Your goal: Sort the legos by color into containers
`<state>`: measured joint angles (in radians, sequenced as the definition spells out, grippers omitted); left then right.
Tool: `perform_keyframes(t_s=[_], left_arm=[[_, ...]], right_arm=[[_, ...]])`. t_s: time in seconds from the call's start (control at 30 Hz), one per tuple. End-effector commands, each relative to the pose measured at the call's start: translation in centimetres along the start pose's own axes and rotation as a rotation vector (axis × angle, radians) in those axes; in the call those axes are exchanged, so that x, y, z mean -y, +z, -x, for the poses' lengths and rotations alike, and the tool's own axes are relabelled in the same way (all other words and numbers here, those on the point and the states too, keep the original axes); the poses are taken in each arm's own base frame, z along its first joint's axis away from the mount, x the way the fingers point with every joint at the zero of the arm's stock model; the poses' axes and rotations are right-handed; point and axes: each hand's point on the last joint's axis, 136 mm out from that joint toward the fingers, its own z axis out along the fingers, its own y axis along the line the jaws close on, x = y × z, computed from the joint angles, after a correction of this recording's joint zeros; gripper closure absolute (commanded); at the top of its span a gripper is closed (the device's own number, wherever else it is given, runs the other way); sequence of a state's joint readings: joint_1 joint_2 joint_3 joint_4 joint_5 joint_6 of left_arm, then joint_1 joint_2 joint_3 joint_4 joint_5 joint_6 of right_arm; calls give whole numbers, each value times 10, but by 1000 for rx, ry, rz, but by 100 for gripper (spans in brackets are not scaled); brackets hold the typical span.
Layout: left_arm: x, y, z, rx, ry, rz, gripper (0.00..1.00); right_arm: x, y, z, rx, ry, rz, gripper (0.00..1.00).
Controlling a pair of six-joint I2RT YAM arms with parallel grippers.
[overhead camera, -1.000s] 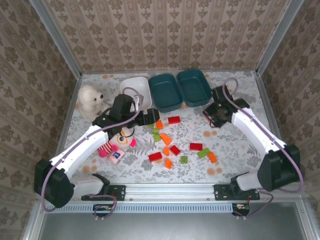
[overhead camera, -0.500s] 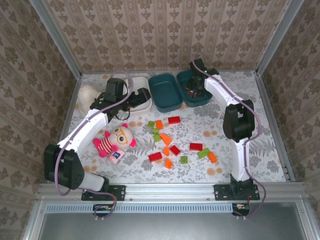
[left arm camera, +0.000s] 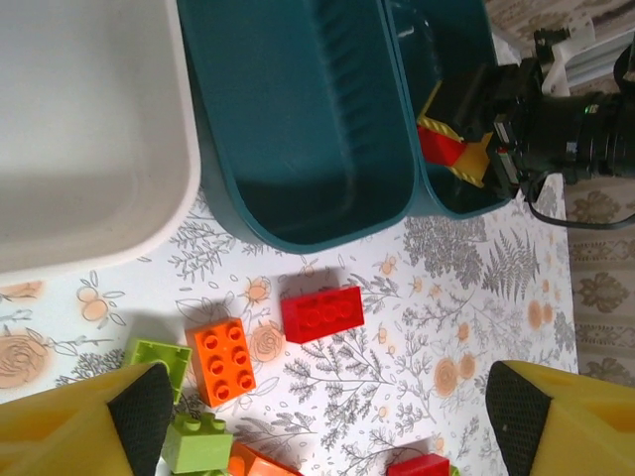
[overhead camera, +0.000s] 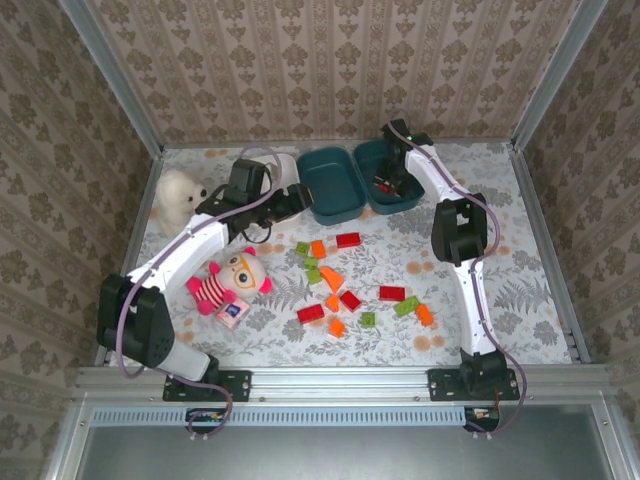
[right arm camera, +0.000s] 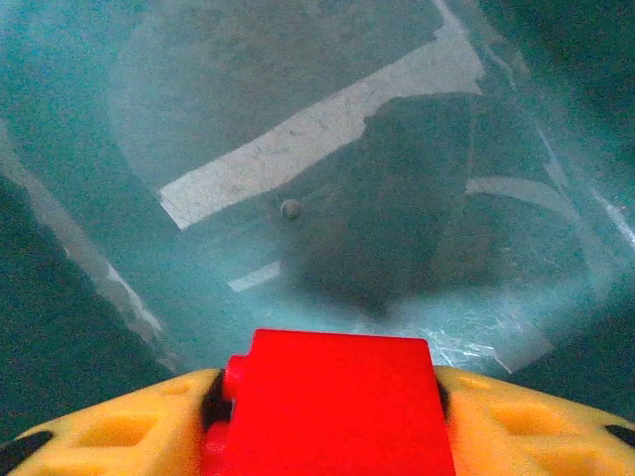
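Left arm (overhead camera: 185, 258): stretched from its base diagonally up and right over the surface (overhead camera: 525, 300), running between the white teddy bear (overhead camera: 178, 196) and the striped doll (overhead camera: 226, 283).

Left pincer (overhead camera: 300, 198): released, yellow fingers (left arm camera: 134, 412) spread wide, nothing between them. White tray (left arm camera: 89, 139) is ahead of it and off to its left, and looks empty in the part I can see. Near teal tray (left arm camera: 298, 119) is straight ahead of it, also bare inside.

On the surface just ahead of the open jaws: two light green bricks (left arm camera: 159, 359) by the left finger, then an orange brick (left arm camera: 223, 360), then a loose red brick (left arm camera: 321, 312). The other loose legos (overhead camera: 340, 295), mixed red, orange and green, lie behind the pincer, toward the arm bases.

Right arm (overhead camera: 470, 300): climbs steeply from its base, elbow high, then folds back up and left, with the wrist tipped down into the far teal tray (overhead camera: 400, 160).

Right pincer (overhead camera: 386, 182): opening to let go of the red brick (right arm camera: 332, 407), which is still between its yellow fingers (right arm camera: 516, 421). The tray floor is directly beneath the pincer. I can't tell whether the brick touches it.
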<state>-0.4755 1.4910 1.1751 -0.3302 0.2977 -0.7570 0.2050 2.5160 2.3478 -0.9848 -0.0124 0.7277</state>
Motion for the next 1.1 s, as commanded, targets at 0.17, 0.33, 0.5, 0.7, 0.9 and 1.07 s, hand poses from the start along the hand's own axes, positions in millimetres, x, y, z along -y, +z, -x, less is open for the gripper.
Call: perform_keyframes(t_s=[0.17,0.33,0.5,0.7,0.9,1.07], left_arm=[[19,1,-11,-22,28,23,17],[4,1,-34,-66,38,141,27],[-10,9,-64,-119,116,278,35],[-39,33,-98,-250,144,409,41],[-52,47,-109,-300,190,497,41],[-59,59,-118,-352,213,515,41]], right_arm=[[-23,-61,17,62,-63,97,22],[-40,-143,24,206,-126,159,27],[-47,-216,-14,321,-218,293,28],[-37,-255,-104,287,-266,658,27],[-4,-268,-179,189,-321,804,19],[23,-265,-206,138,-308,784,18]])
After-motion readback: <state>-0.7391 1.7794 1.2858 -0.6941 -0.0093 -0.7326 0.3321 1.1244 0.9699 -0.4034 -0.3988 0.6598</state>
